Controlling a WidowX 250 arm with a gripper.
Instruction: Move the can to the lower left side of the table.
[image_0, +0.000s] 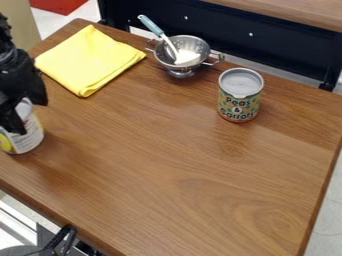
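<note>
At the left edge of the camera view, the black gripper (28, 115) hangs down over a can (30, 134) with a white and yellow label. One finger lies across the front of the can and the other is at its far side by the rim, with the can held between them. The can looks upright, low over or on the left part of the wooden table (167, 165). Its left side and part of its top are hidden by the gripper.
A folded yellow cloth (87, 60) lies behind the gripper. A metal colander (188, 46) holding a blue-handled utensil (152, 26) stands at the back. A peas and carrots can (239, 97) stands right of centre.
</note>
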